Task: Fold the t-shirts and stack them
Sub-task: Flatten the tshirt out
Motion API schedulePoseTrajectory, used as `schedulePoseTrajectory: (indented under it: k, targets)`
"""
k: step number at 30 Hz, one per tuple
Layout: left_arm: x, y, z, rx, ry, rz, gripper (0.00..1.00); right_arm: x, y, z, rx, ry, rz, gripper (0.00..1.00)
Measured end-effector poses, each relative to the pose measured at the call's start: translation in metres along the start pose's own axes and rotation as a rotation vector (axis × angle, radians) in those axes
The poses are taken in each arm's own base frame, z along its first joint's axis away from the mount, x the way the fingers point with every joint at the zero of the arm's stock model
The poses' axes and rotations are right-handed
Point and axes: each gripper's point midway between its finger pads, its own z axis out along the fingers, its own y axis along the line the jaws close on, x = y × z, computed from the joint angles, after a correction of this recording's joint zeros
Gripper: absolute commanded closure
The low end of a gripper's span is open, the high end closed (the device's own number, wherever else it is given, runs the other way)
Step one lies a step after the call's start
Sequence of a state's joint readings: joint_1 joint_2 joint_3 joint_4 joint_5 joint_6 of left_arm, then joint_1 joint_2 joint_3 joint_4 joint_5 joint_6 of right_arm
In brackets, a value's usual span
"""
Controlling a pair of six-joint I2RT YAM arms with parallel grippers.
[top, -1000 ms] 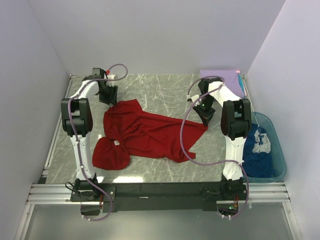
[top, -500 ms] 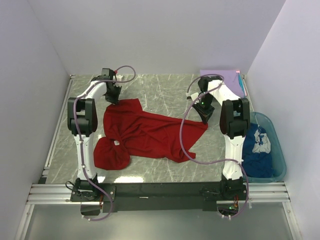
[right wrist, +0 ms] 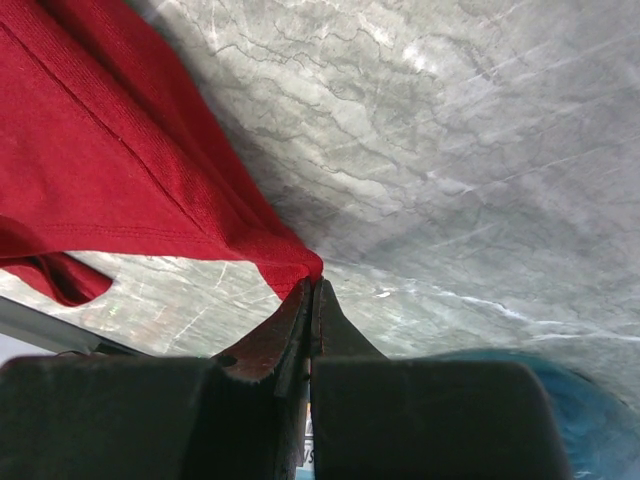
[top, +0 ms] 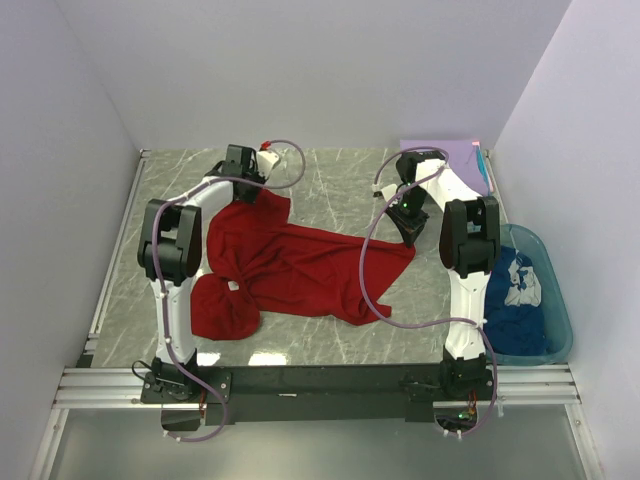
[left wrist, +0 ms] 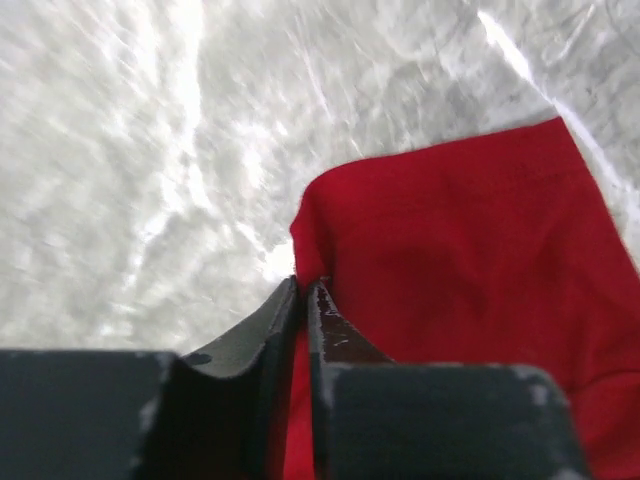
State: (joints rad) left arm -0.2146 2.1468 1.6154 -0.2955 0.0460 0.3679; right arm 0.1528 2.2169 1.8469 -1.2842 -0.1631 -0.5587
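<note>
Top external view: the red t-shirt [top: 300, 265] is clamped at opposite edges by the left gripper [left wrist: 303, 292] and the right gripper [right wrist: 311, 288] — presumably for spreading flat.

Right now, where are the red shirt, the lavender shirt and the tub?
red shirt [top: 300, 265]: top view, its middle.
lavender shirt [top: 462, 152]: top view, far edge.
tub [top: 556, 300]: top view, right wall.

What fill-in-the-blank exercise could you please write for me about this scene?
The left hand and right hand are both ___ on the red shirt.
The blue shirt sits in the tub, to the red shirt's ___.
The lavender shirt is held by ___ hand.
Missing words: shut; right; neither.
</note>
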Motion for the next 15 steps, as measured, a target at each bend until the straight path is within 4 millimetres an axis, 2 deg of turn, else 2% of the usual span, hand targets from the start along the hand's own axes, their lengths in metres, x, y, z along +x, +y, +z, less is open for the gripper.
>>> schedulePoseTrajectory:
  k: [3,4,5,6,8,11,15]
  targets:
    - [-0.011,0.006,-0.005,-0.044,-0.086,0.093,0.74,0.000,0.001,0.000,-0.002,-0.002,0.003,1.00]
    - [-0.013,0.008,-0.008,-0.056,-0.104,0.121,0.67,0.000,0.001,0.000,-0.003,-0.002,0.003,1.00]
    - [-0.016,0.010,-0.012,-0.067,-0.122,0.153,0.50,0.000,0.001,0.000,-0.003,-0.002,0.003,1.00]
    - [-0.021,0.013,-0.015,-0.079,-0.138,0.182,0.47,0.000,0.001,0.000,-0.003,-0.002,0.004,1.00]
    - [-0.030,0.020,-0.019,-0.104,-0.162,0.192,0.45,0.000,0.001,0.000,-0.003,-0.002,0.004,1.00]
    - [-0.048,0.033,-0.020,-0.107,-0.173,0.163,0.50,0.000,0.001,0.000,-0.005,-0.003,0.007,1.00]
    - [-0.074,0.072,-0.019,-0.109,-0.213,0.043,0.52,-0.001,0.002,0.000,-0.006,-0.003,0.011,1.00]
